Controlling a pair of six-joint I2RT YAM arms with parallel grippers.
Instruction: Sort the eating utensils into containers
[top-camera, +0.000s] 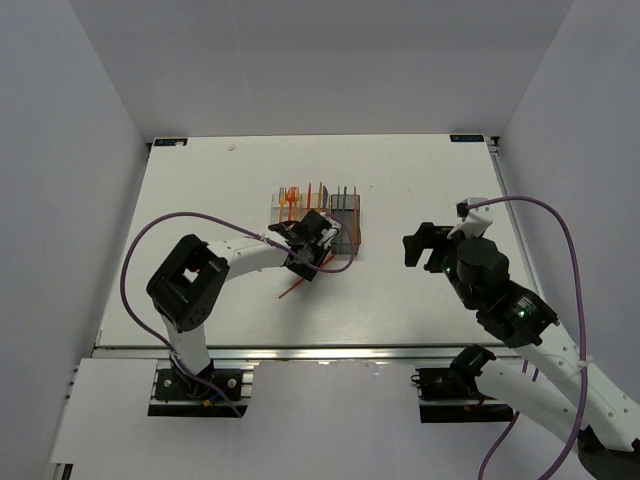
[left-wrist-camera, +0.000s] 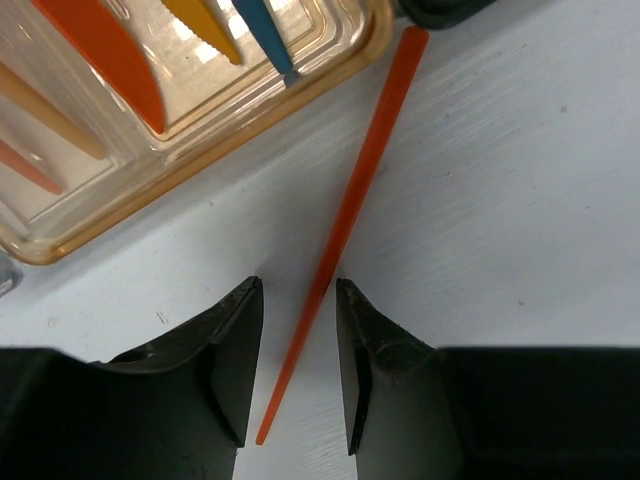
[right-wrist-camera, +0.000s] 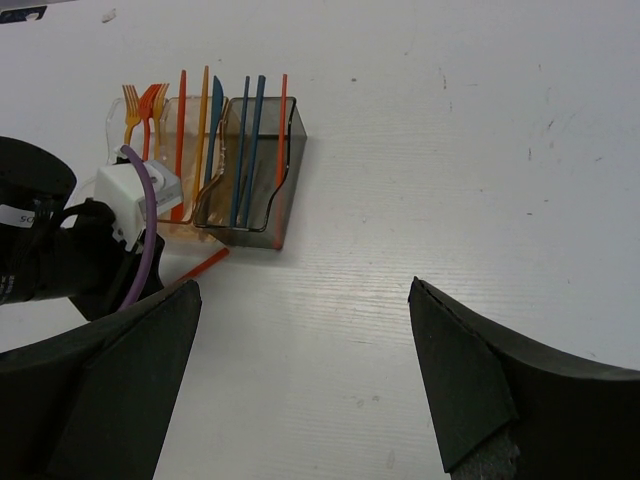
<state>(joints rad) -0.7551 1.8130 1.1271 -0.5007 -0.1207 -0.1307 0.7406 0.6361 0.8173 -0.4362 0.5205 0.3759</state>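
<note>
Near the middle of the white table, beside the tan plastic bin, the left gripper, jaws part spread, straddles a thin orange plastic utensil lying flat, which could skid if they close off-centre.

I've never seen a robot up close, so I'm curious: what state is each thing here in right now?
Loose orange utensil: lying flat, not gripped.
Left end effector: open, straddling that utensil.
Right end effector: wide open, empty.
Clear bin: holds orange forks.
Tan bin: holds mixed-colour utensils.
Dark bin: holds long utensils, mostly blue.
</note>
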